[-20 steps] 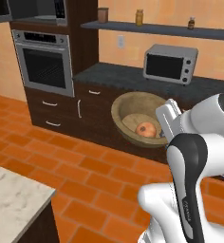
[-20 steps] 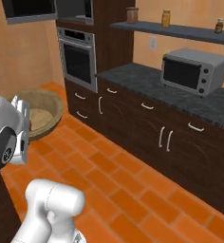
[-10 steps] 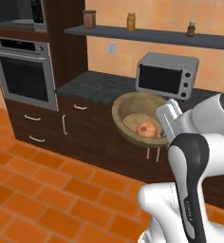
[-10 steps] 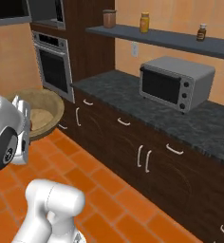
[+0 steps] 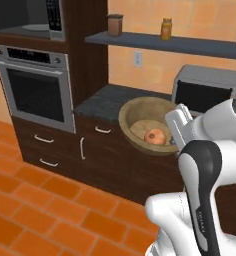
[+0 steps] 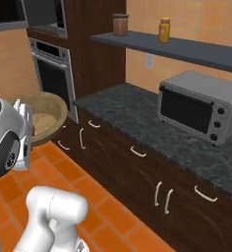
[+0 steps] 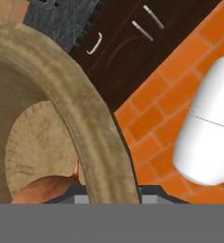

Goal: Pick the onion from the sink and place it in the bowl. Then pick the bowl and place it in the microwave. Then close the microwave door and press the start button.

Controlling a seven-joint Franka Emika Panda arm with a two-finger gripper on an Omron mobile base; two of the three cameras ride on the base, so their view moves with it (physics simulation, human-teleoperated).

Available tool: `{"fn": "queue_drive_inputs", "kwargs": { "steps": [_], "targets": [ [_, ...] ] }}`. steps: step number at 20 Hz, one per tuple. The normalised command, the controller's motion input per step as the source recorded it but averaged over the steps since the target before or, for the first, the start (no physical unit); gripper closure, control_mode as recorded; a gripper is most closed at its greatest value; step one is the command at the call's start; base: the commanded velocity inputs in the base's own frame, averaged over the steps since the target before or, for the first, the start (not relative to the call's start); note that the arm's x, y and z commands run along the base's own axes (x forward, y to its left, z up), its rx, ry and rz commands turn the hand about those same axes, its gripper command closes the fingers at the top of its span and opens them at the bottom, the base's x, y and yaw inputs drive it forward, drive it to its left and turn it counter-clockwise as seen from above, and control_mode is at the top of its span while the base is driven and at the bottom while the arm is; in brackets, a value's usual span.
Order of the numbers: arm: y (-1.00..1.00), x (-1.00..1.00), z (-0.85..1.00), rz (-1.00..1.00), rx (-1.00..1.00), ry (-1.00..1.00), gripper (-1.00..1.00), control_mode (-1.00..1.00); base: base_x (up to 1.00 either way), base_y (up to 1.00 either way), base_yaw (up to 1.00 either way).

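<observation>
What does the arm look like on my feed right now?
Glossy white rounded shells with a dark grey, almost black joint segment on the arm in the left base view. A round dark-grey joint cap shows in the right base view. No cables are visible.

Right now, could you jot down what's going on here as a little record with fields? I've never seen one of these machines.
held item: the bowl, wooden, carried off the floor by its rim
inside bowl: the onion
pincer: pincer closed on the bowl's rim
microwave: the microwave built in at upper left, above the steel oven
counter: toaster oven on the dark counter
shelf: jars on the wall shelf
</observation>
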Motion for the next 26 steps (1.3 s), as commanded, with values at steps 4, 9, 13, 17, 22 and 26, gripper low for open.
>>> {"fn": "queue_drive_inputs", "kwargs": {
  "steps": [4, 9, 13, 17, 22, 26],
  "targets": [
    [0.0, 0.0, 0.0, 0.0, 0.0, 0.0, 1.0, 1.0, 1.0, 0.91, -0.05],
    [0.0, 0.0, 0.0, 0.0, 0.0, 0.0, 1.0, 1.0, 1.0, 1.0, -0.16],
    [0.0, 0.0, 0.0, 0.0, 0.0, 0.0, 1.0, 1.0, 0.97, 1.0, -0.24],
    [0.0, 0.0, 0.0, 0.0, 0.0, 0.0, 1.0, 1.0, 0.86, 1.0, -0.31],
    [0.0, 0.0, 0.0, 0.0, 0.0, 0.0, 1.0, 1.0, 0.66, 0.87, -0.37],
    [0.0, 0.0, 0.0, 0.0, 0.0, 0.0, 1.0, 1.0, 0.56, 0.81, -0.4]
  ]
}}
